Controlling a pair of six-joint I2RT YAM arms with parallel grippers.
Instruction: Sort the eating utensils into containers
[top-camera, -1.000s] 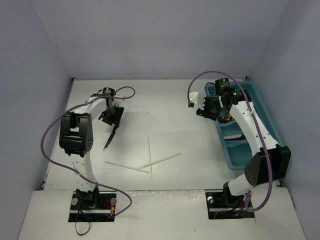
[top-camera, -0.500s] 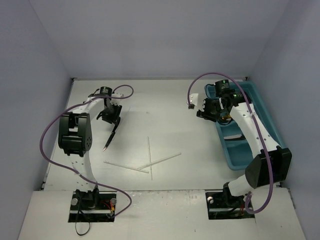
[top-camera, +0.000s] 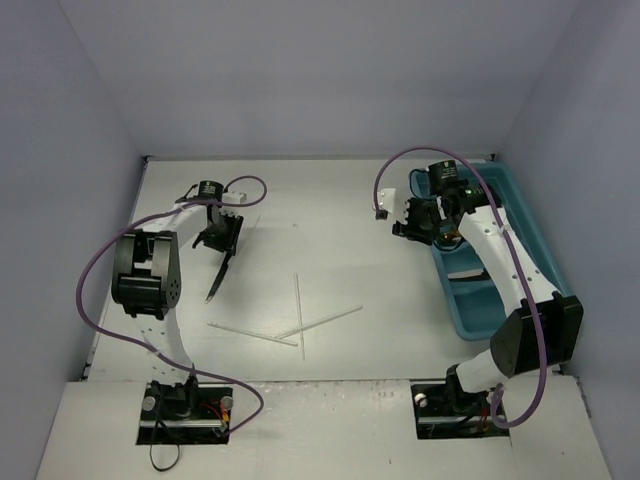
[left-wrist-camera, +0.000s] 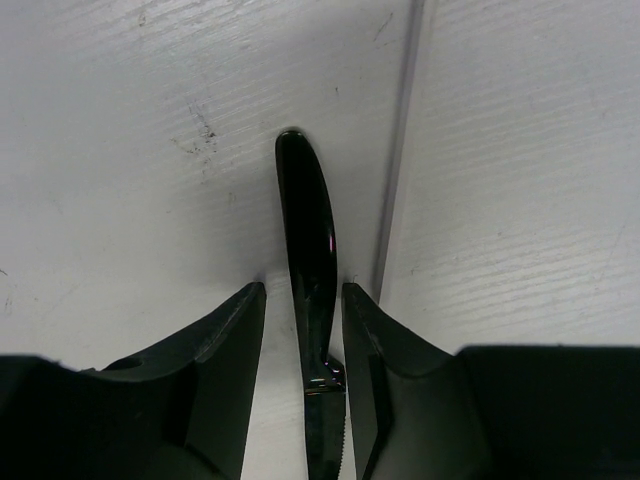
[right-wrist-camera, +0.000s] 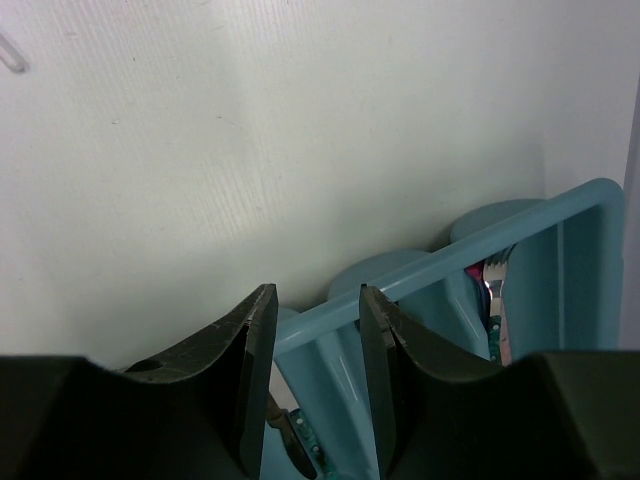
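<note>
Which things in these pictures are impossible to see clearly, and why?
Top view: the right arm covers most of the tray, hiding its contents.
Right wrist view: tray walls and the right gripper hide most contents.
Left wrist view: the knife is cut off at the bottom edge; whether the left gripper clamps it is unclear.

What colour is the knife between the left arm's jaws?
The knife is shiny black; the left wrist view shows it best.

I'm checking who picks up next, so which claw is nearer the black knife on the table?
Left. The left claw straddles the black knife, a finger on each side. The right claw is far across the table, over the teal tray's rim.
</note>
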